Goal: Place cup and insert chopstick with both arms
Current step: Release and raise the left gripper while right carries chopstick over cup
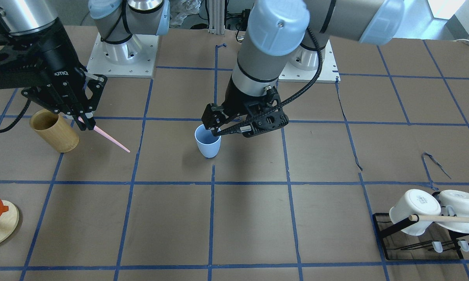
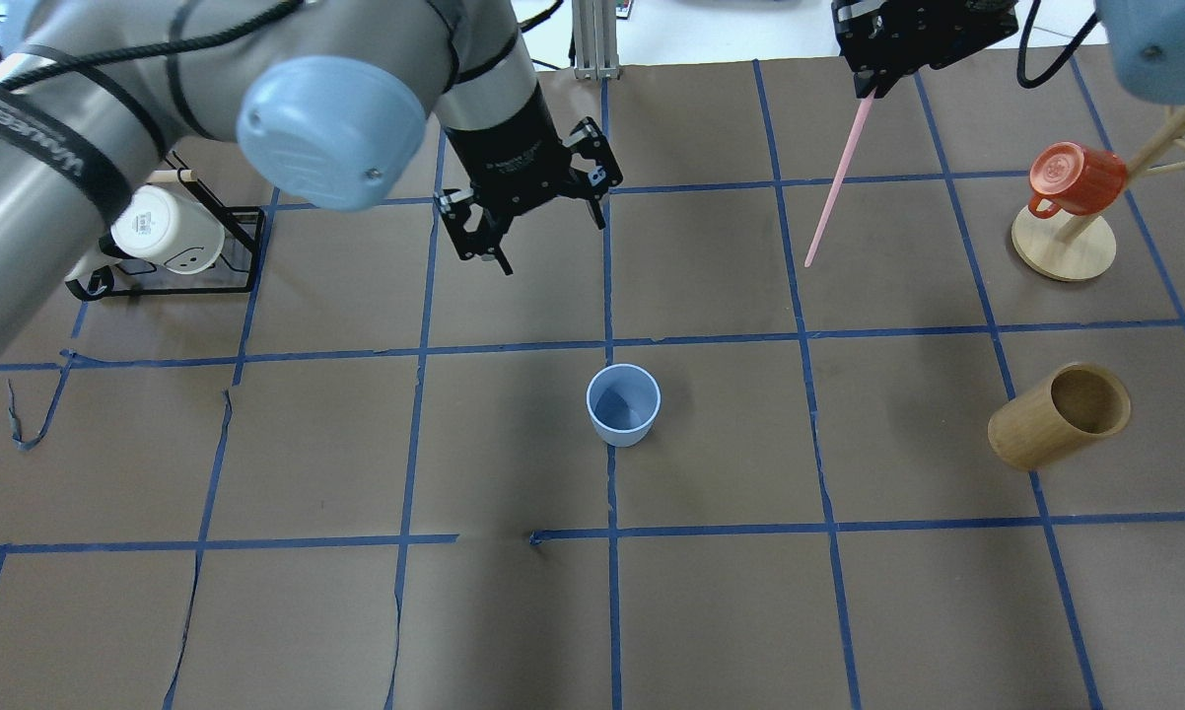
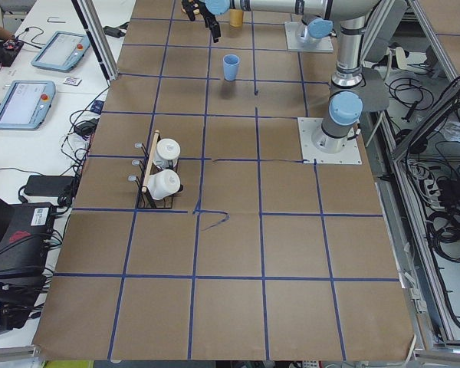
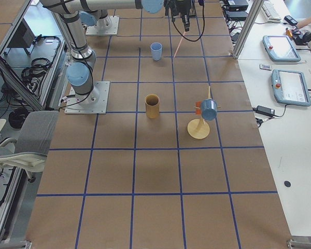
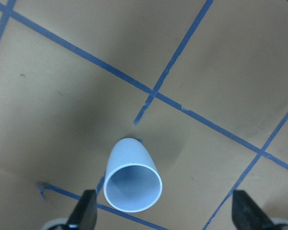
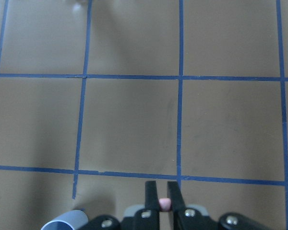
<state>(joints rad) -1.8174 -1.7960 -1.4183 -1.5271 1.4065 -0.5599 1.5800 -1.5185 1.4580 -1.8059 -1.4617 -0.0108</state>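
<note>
right gripper (image 4: 184, 22): grips the chopstick's top end
chopstick (image 4: 180, 44): hangs slanted beneath the gripper
cup (image 4: 156, 51): upright, well apart from the chopstick's lower tip

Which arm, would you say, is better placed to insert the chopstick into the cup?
Right: the right gripper holds the chopstick, while the left gripper is open and empty above the standing cup.

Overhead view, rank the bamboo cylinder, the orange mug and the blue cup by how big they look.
1. Bamboo cylinder, clearly largest.
2. Orange mug and cup: about alike. The mug hangs raised on its stand, so I won't rank them.
</note>
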